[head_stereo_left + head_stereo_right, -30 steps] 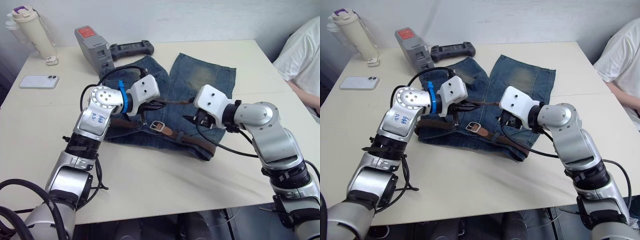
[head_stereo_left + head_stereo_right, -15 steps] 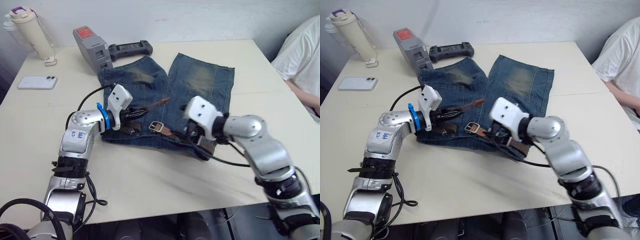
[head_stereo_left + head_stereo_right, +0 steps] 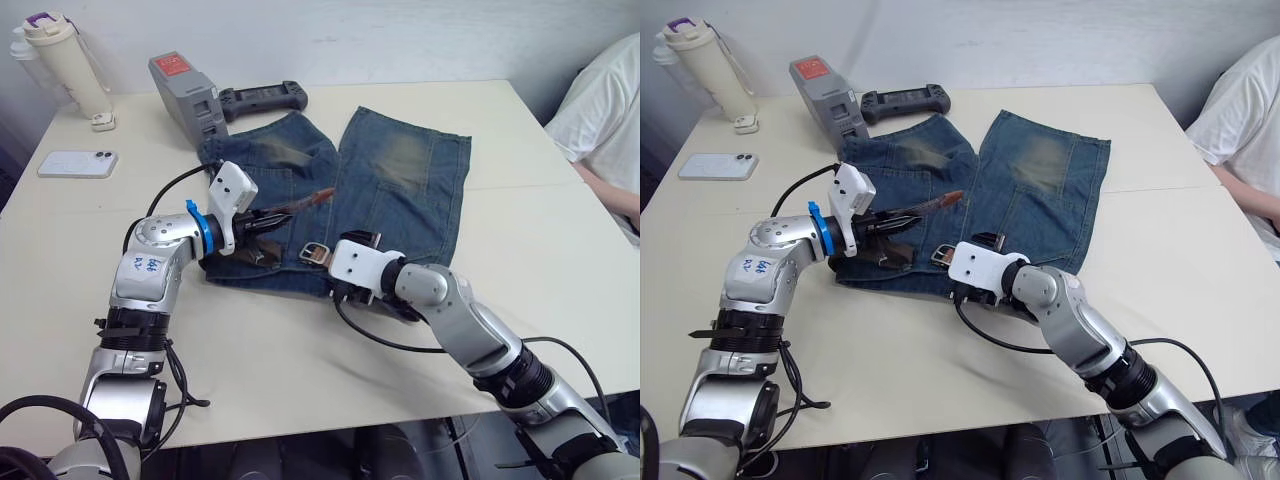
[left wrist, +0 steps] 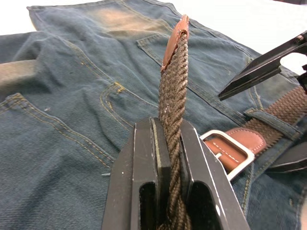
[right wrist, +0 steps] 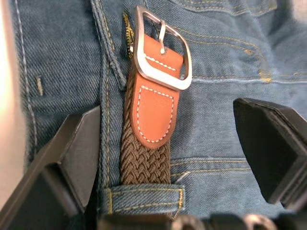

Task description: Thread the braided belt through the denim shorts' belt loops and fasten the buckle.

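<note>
Left arm is bent at the elbow, forearm reaching right across the near-left part of the denim shorts (image 3: 400, 180); the left gripper (image 4: 168, 143) has its fingers pinched onto the braided belt (image 4: 172, 100), holding the free end edge-on so its tan leather tip (image 3: 318, 196) sticks up and out to the right, clear of the cloth. Right arm comes in low from the near right, forearm lying along the table (image 3: 300, 380), wrist housing at the waistband edge; the right gripper (image 5: 177, 139) is spread wide, one finger on each side of the buckle (image 5: 162, 48), touching neither as far as the wrist view shows. Buckle lies flat on the denim, pin across the silver frame, tan leather end behind it, and the woven strap runs from there under one of the belt loops (image 5: 144, 199). Shorts lie flat mid-table, waistband toward the near edge, legs pointing far. How many other loops the belt passes through I can't tell: the left forearm and right wrist housing cover most of the waistband in the head views. Far left on the table: a white phone (image 3: 78, 163), a cream bottle (image 3: 62, 62), a grey box with a red label (image 3: 188, 92), a black game controller (image 3: 262, 97). A person's white sleeve (image 3: 605, 110) is cut off at the far right edge.
</note>
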Robot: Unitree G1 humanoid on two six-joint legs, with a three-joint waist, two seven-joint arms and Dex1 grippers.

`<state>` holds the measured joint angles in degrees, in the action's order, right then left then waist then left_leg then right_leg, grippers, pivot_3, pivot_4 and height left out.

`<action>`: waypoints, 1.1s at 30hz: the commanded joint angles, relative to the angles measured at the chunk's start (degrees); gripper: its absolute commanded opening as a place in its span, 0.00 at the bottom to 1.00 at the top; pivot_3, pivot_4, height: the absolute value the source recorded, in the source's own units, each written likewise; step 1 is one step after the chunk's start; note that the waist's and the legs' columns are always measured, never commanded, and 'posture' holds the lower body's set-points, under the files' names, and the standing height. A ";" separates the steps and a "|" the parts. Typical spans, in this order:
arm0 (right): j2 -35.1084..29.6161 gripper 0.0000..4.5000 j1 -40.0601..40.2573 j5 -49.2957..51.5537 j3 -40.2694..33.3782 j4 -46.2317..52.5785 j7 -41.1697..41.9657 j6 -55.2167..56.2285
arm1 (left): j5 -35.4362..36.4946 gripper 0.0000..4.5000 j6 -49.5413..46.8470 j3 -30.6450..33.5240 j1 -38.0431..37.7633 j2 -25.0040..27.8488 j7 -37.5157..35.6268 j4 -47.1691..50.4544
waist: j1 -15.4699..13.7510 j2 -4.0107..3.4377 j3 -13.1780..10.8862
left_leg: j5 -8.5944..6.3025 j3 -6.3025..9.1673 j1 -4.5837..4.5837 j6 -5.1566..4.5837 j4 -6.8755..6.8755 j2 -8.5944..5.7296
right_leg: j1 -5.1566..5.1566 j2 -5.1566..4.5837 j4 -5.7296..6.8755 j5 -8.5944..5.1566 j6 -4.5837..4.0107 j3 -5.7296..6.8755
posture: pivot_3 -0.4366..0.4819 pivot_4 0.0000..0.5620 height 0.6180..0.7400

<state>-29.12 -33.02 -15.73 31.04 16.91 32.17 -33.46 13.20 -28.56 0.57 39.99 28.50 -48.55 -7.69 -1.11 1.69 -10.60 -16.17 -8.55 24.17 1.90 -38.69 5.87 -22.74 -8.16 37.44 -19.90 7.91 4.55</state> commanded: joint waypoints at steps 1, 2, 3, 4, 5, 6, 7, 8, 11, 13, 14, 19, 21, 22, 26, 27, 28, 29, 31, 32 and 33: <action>-1.55 0.99 1.46 -4.70 -1.14 0.61 -1.87 0.25 | -0.12 0.00 1.87 -1.00 0.58 1.55 -1.66 0.86 | -0.10 0.00 0.00 | 0.00 0.00 0.00 0.00 -0.01 0.00 | 0.00 0.00 0.01 0.00 0.00 0.00 | 0.48 0.27 1.00; -1.52 0.99 1.66 -5.58 -1.36 1.05 -2.25 0.33 | -0.22 0.00 2.15 -1.26 0.44 1.77 -1.84 0.64 | -0.16 0.00 0.00 | 0.00 0.00 0.00 0.00 -0.02 0.00 | 0.00 0.00 0.01 0.00 0.00 0.00 | 0.48 0.27 1.00; -1.63 0.99 1.90 -6.64 -1.45 1.44 -2.56 0.47 | -0.23 0.00 2.25 -1.49 0.35 1.96 -2.03 0.39 | -0.18 0.00 0.00 | 0.00 0.00 0.01 0.01 -0.02 0.00 | 0.00 0.00 0.00 0.00 0.00 0.00 | 0.48 0.27 1.00; -1.86 0.99 2.10 -7.68 -1.38 1.66 -2.77 0.94 | -0.21 0.00 2.30 -1.68 0.29 2.10 -2.20 0.22 | -0.19 0.00 0.00 | 0.00 0.00 0.01 0.01 -0.02 0.00 | 0.00 0.00 0.00 0.00 0.00 0.00 | 0.48 0.27 1.00; -2.09 0.99 2.43 -8.64 -1.24 1.79 -2.84 1.37 | -0.18 0.00 2.34 -1.89 0.23 2.24 -2.42 0.09 | -0.19 0.00 0.00 | -0.01 0.00 0.01 0.01 -0.02 0.00 | 0.00 0.00 0.00 0.00 0.00 0.00 | 0.48 0.27 1.00; -2.27 0.99 2.80 -9.54 -1.06 1.85 -2.87 1.67 | -0.27 0.00 2.49 -2.08 0.16 2.35 -2.56 -0.02 | -0.17 0.00 0.00 | -0.01 0.00 0.01 0.01 -0.01 0.00 | 0.00 0.00 0.00 0.00 0.00 0.00 | 0.48 0.27 1.00; -2.39 0.99 3.28 -10.67 -0.78 1.92 -3.14 1.84 | -0.31 0.00 2.49 -2.22 0.12 2.42 -2.69 -0.21 | -0.10 0.00 0.00 | -0.01 0.00 0.01 0.01 0.00 0.00 | 0.00 0.00 -0.02 0.00 0.00 0.00 | 0.48 0.27 1.00; -2.25 0.99 3.66 -11.37 -0.63 1.96 -3.34 2.19 | -0.37 0.00 2.51 -2.35 0.20 2.49 -2.86 -0.43 | -0.06 0.00 0.00 | -0.01 -0.01 0.01 0.01 0.02 0.00 | 0.00 0.00 -0.02 0.00 0.00 0.00 | 0.48 0.27 1.00; -0.81 0.99 4.04 -13.04 -0.09 1.35 -4.37 4.55 | -0.73 0.00 3.19 -2.68 0.48 2.65 -3.03 -1.07 | -0.03 0.00 0.00 | -0.01 -0.01 0.00 0.01 0.03 0.00 | 0.00 0.00 -0.02 0.00 0.00 0.00 | 0.48 0.27 1.00; 0.32 0.99 3.91 -13.64 -0.16 0.89 -4.60 5.78 | -0.95 0.00 3.68 -2.86 0.61 2.82 -3.01 -1.57 | 0.02 0.00 0.00 | -0.01 -0.01 0.01 0.01 0.03 0.00 | 0.00 0.00 -0.02 0.00 0.00 0.00 | 0.48 0.27 1.00; 0.74 0.99 3.91 -13.91 -0.29 0.73 -4.54 6.21 | -1.00 0.00 3.80 -2.90 0.66 2.86 -2.99 -1.73 | 0.07 0.00 0.00 | -0.01 -0.01 0.01 0.01 0.03 0.00 | -0.01 0.00 -0.02 0.00 0.00 0.00 | 0.48 0.27 1.00; 2.49 0.99 3.43 -14.52 -0.59 -0.77 -4.84 11.04 | -1.83 0.00 4.70 -3.18 0.73 3.03 -2.93 -3.01 | 0.46 0.00 0.00 | 0.00 -0.01 0.00 0.01 0.05 0.00 | -0.01 0.00 -0.03 0.00 0.00 0.00 | 0.48 0.27 1.00; 2.98 0.94 3.73 -14.61 -0.84 -1.84 -5.21 12.85 | -2.21 0.00 5.19 -3.30 1.17 2.92 -2.68 -3.99 | 0.72 0.00 0.00 | 0.00 -0.01 0.00 0.01 0.07 0.00 | -0.01 0.00 -0.03 0.00 0.00 0.01 | 0.48 0.27 1.00; 3.11 0.88 3.94 -14.69 -1.03 -2.19 -5.34 13.62 | -2.35 0.00 5.44 -3.35 1.43 2.84 -2.60 -4.43 | 0.85 0.00 0.00 | 0.00 -0.01 0.00 0.01 0.08 0.00 | -0.01 0.00 -0.04 0.00 0.00 0.01 | 0.48 0.27 1.00; 3.89 0.50 4.34 -14.92 -2.12 -2.56 -5.84 15.75 | -2.80 0.00 5.86 -3.43 1.95 2.78 -2.34 -5.53 | 1.18 0.00 0.00 | 0.00 -0.01 0.01 0.01 0.11 -0.01 | -0.01 0.00 -0.08 0.00 0.00 0.01 | 0.48 0.27 1.00; 4.12 0.40 4.45 -14.88 -2.28 -2.43 -5.80 15.90 | -2.91 0.00 5.92 -3.43 1.98 2.86 -2.23 -5.73 | 1.22 0.00 0.00 | 0.00 -0.01 0.00 0.01 0.12 0.00 | -0.01 0.00 -0.07 0.00 0.00 0.01 | 0.48 0.27 1.00; 4.38 0.31 4.65 -14.80 -2.56 -2.34 -5.81 15.86 | -2.82 0.00 5.61 -3.13 2.08 2.78 -1.79 -5.99 | 1.24 0.00 0.00 | 0.00 -0.01 0.00 0.01 0.13 0.00 | -0.01 0.00 -0.07 0.00 0.00 0.01 | 0.48 0.27 1.00; 4.57 0.17 4.82 -14.83 -2.85 -2.30 -5.77 15.66 | -2.72 0.00 5.41 -2.83 2.20 2.70 -1.46 -6.20 | 1.26 0.00 0.00 | 0.00 -0.01 0.00 0.01 0.14 0.00 | -0.01 0.00 -0.07 0.00 0.00 0.01 | 0.48 0.27 1.00; 5.46 0.01 5.35 -14.02 -4.65 -2.23 -6.32 14.65 | -2.39 0.00 5.27 -2.04 2.49 2.53 -0.71 -6.60 | 1.24 0.00 0.00 | 0.00 -0.01 0.00 0.02 0.14 0.00 | -0.01 0.00 -0.07 0.00 0.00 0.01 | 0.48 0.27 1.00; 6.24 0.00 5.71 -13.18 -6.01 -2.19 -6.63 13.88 | -2.23 0.00 5.43 -1.65 2.64 2.46 -0.30 -6.77 | 1.21 0.00 0.00 | 0.00 -0.01 0.00 0.02 0.14 0.00 | -0.01 0.00 -0.08 0.00 0.00 0.02 | 0.48 0.27 1.00; 6.85 0.00 5.98 -12.68 -6.98 -2.17 -6.77 13.42 | -2.12 0.00 5.54 -1.41 2.74 2.42 -0.02 -6.87 | 1.19 0.00 0.00 | 0.00 -0.01 0.00 0.02 0.13 0.00 | -0.01 0.00 -0.07 0.00 0.00 0.01 | 0.48 0.27 1.00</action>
<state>-23.13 -27.39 -29.46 27.78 13.13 27.06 -19.21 10.53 -23.65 -2.56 41.41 30.82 -49.35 -14.65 0.09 1.69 -10.60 -16.17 -8.55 24.17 1.91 -38.57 5.87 -22.75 -8.16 37.37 -19.90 7.91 4.56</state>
